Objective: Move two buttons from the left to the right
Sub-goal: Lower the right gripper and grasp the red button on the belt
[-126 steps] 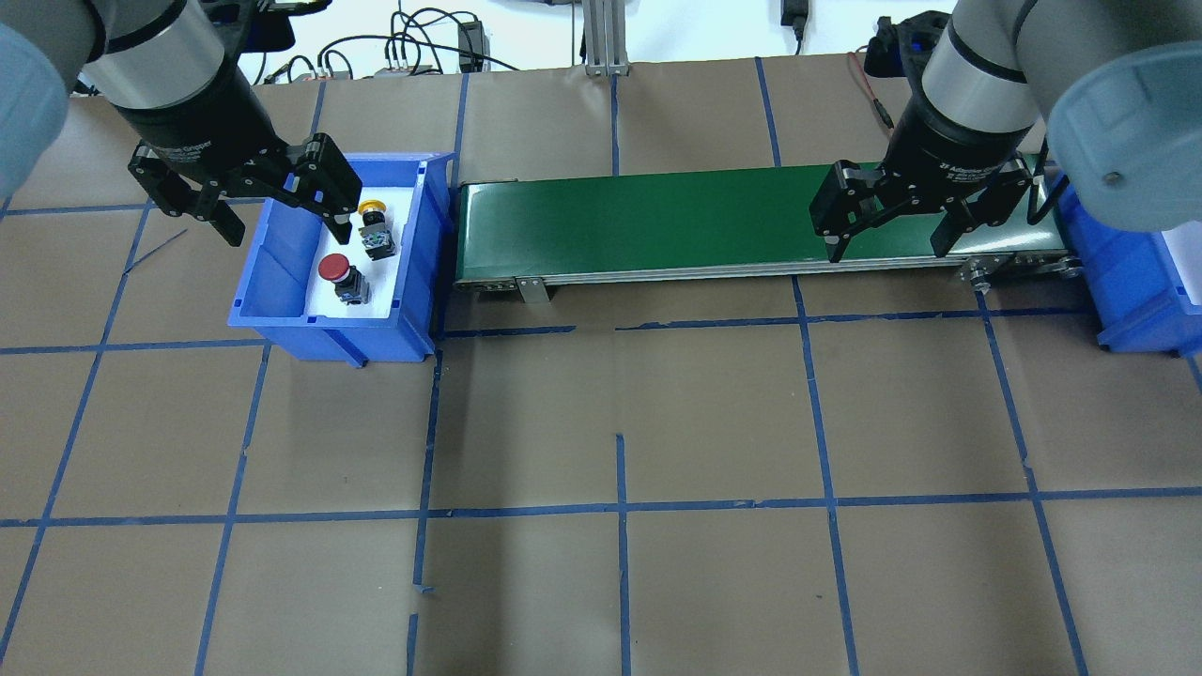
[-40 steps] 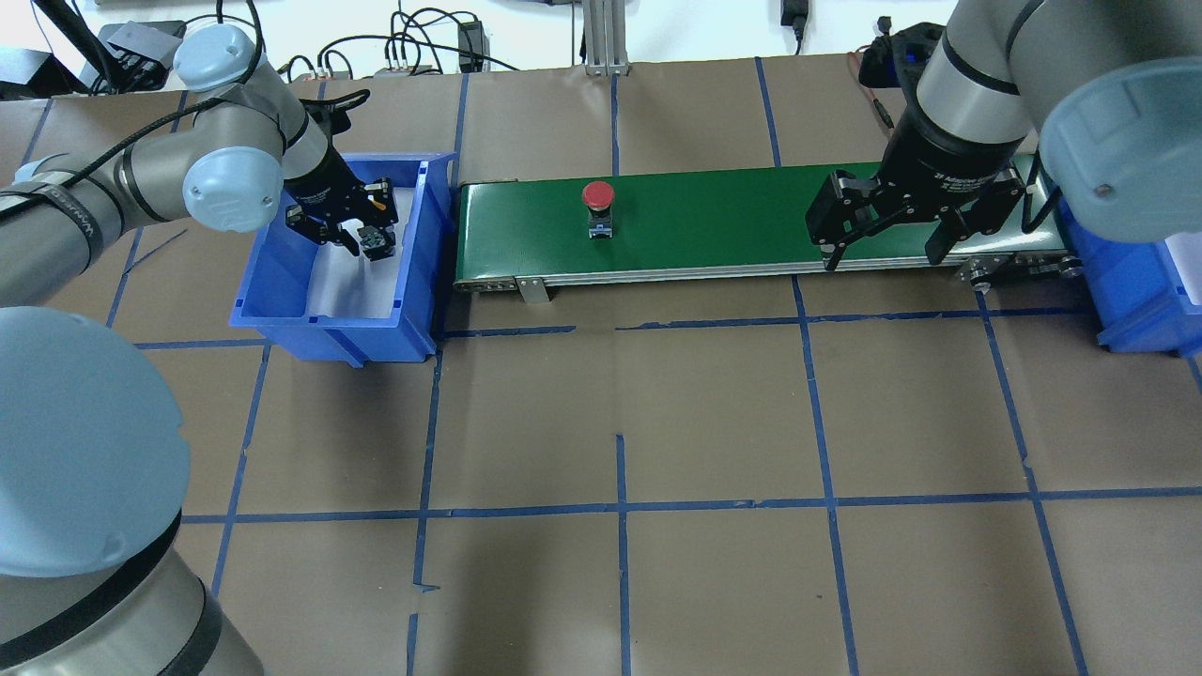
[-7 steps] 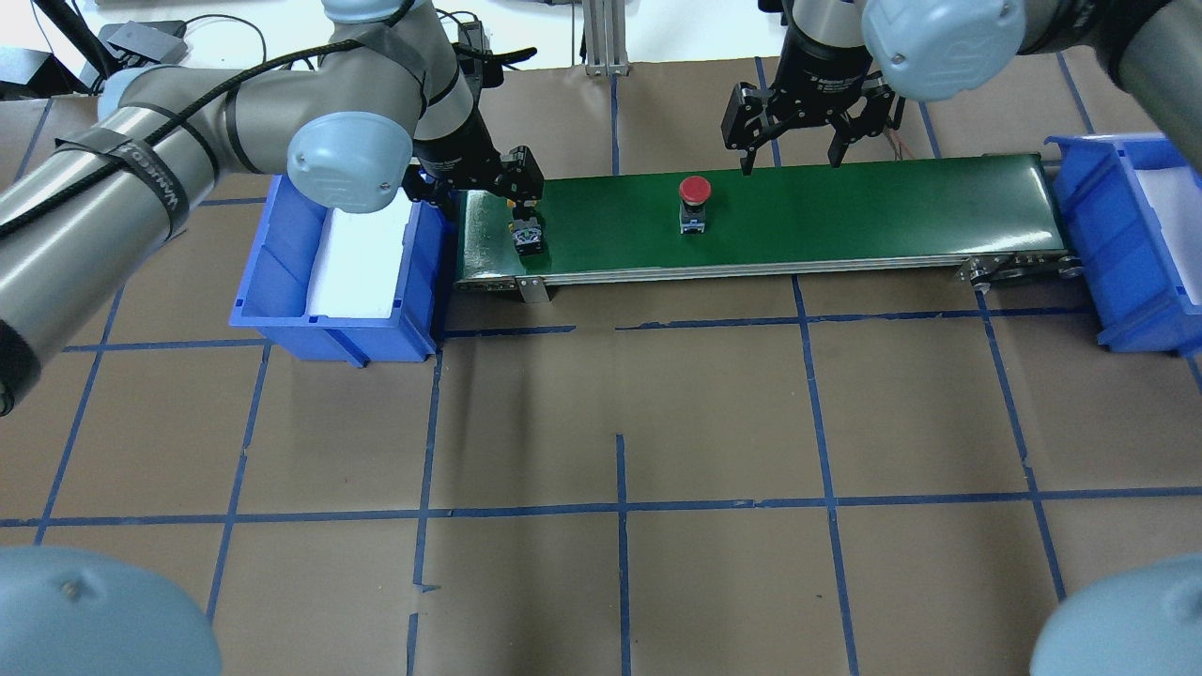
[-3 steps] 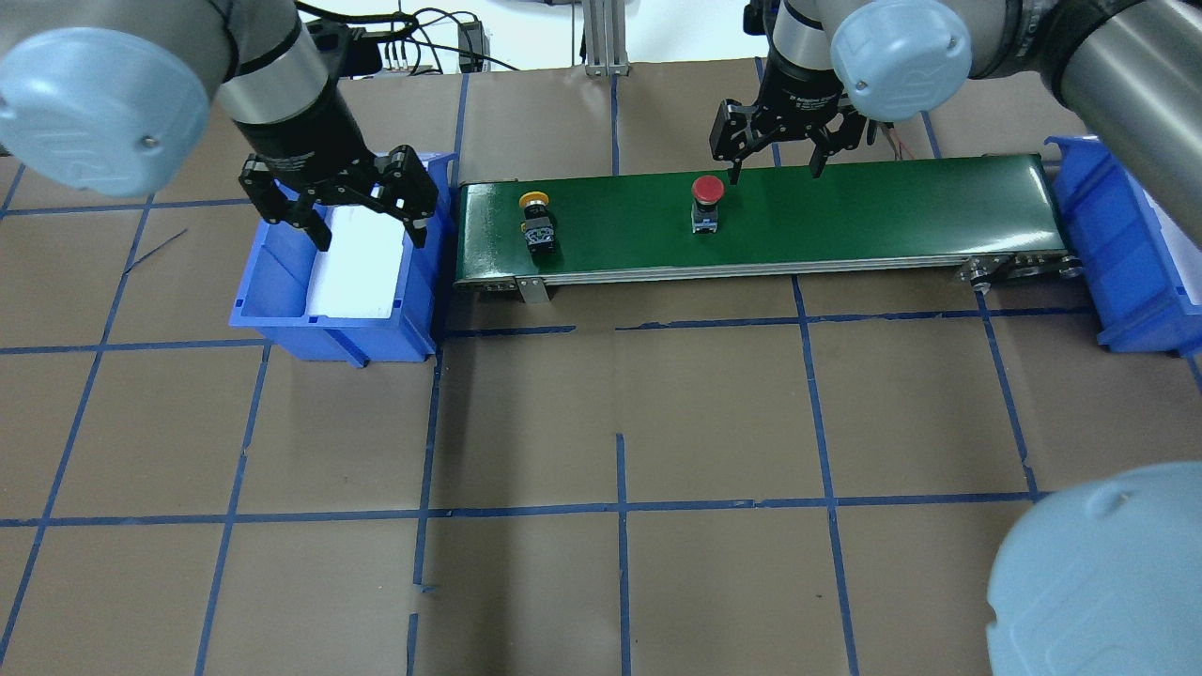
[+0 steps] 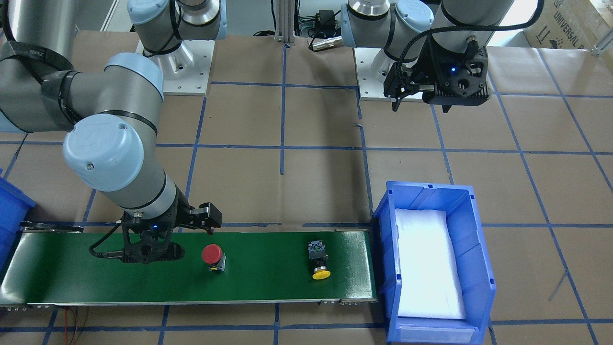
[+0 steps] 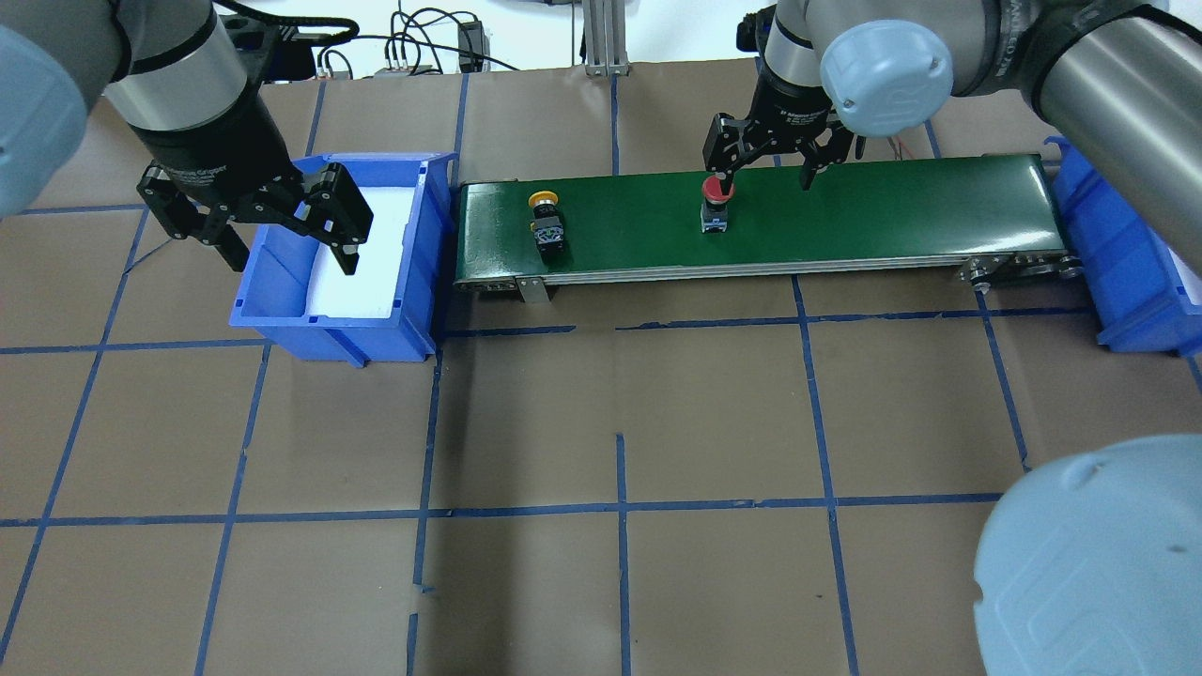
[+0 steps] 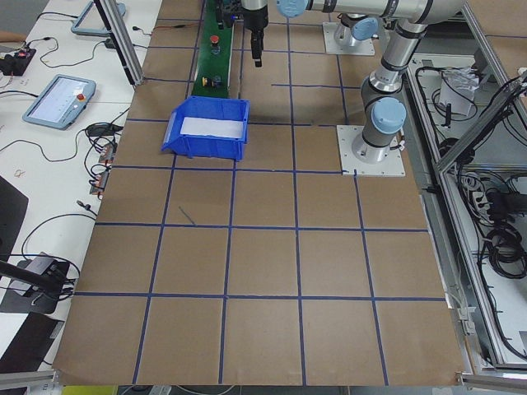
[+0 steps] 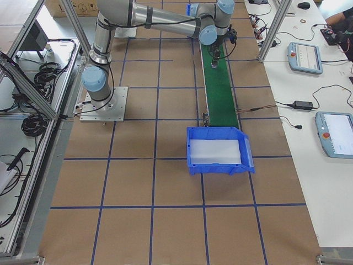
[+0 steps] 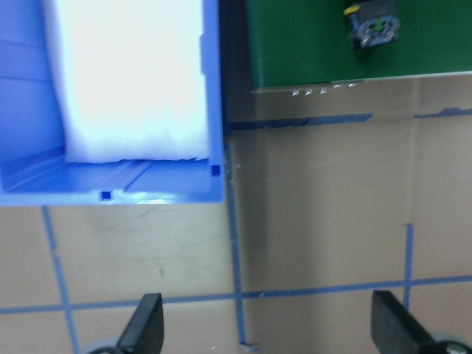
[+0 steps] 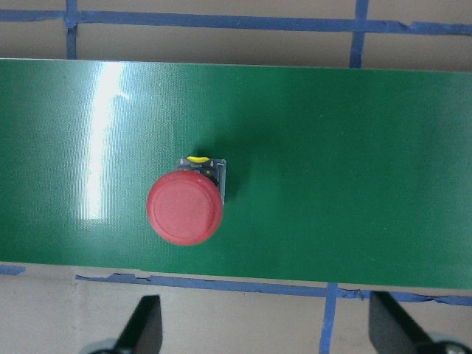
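The red button (image 6: 716, 193) stands on the green conveyor belt (image 6: 873, 211) near its middle. It also shows in the front view (image 5: 212, 254) and in the right wrist view (image 10: 184, 209). The yellow button (image 6: 547, 223) lies on the belt near its left end, and shows in the front view (image 5: 319, 261) and the left wrist view (image 9: 372, 22). My right gripper (image 6: 765, 174) is open just above and behind the red button, holding nothing. My left gripper (image 6: 291, 249) is open and empty, high over the left blue bin (image 6: 272, 305).
The left bin (image 5: 479, 268) holds only white foam padding. A second blue bin (image 6: 1099, 268) stands at the belt's right end. Brown paper with blue tape lines covers the table. Cables and an aluminium post are at the back edge.
My left gripper let go of the yellow button on the belt and drew back over the left bin. Both buttons have shifted slightly right along the belt. My right gripper has closed in on the red button.
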Robot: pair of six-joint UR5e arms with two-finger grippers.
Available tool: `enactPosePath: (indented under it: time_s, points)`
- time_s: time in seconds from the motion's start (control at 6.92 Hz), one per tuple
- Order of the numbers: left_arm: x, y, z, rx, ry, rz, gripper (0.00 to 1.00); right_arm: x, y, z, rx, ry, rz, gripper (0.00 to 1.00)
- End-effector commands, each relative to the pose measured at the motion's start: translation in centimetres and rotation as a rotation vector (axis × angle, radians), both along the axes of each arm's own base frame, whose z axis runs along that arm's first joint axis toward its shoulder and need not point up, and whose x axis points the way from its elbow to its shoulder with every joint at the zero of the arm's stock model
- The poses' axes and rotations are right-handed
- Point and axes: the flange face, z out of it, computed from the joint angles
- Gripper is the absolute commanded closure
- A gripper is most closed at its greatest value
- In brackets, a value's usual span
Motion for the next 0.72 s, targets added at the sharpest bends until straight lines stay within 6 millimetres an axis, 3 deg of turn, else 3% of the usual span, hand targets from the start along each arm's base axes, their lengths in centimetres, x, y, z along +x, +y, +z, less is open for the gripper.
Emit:
enactPosePath:
  time_s: [0.0, 0.29, 0.58]
  points:
    - [0.2, -0.4, 0.7, -0.053, -0.004, 0.000, 0.01, 0.0, 0.0, -0.4, -0.003, -0.005, -0.006, 0.00]
    - [0.4, -1.0, 0.4, -0.067, 0.061, 0.012, 0.00, 0.0, 0.0, -0.4, -0.002, -0.004, -0.011, 0.00]
    - [0.6, -1.4, -1.7, -0.027, 0.060, 0.009, 0.00, 0.1, -0.1, -0.6, 0.000, -0.004, -0.009, 0.00]
